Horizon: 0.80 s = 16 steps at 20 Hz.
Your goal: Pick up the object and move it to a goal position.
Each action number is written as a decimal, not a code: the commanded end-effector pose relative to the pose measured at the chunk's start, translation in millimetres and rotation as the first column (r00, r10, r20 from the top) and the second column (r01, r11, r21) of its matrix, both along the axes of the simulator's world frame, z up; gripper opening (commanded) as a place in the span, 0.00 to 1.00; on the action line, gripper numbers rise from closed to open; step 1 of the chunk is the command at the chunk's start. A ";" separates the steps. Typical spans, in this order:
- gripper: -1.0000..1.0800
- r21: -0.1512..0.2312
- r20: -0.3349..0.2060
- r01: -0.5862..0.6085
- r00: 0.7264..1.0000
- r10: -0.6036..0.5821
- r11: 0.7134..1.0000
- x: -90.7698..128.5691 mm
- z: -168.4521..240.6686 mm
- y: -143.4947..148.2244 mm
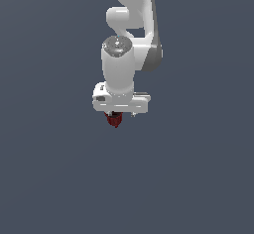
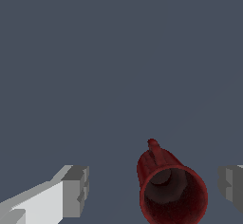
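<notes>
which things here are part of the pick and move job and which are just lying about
Part of the job:
- dark red object, between the fingers but touching neither
- gripper, open around it

Just lying about:
- nothing else in view, only the plain grey surface

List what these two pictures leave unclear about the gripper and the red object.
- Exterior view: the gripper fingers are too small to make out, and the white head hides the top of the red object.
- Wrist view: the picture's edge cuts off the red object and both fingers.
- Either view: contact or height above the floor cannot be told.
</notes>
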<state>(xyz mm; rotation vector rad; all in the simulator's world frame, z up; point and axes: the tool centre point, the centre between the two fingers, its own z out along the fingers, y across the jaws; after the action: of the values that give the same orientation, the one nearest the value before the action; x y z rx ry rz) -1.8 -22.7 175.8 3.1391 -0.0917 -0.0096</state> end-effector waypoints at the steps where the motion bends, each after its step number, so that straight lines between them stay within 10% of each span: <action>1: 0.62 0.000 0.000 0.000 1.000 0.000 1.000 0.0 0.0 0.0; 16: 0.62 -0.011 -0.004 -0.019 1.000 0.019 1.000 -2.7 1.0 -17.3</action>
<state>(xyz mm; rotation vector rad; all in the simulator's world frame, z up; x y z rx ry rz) -4.1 -39.3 177.7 3.1291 -0.0755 -0.0120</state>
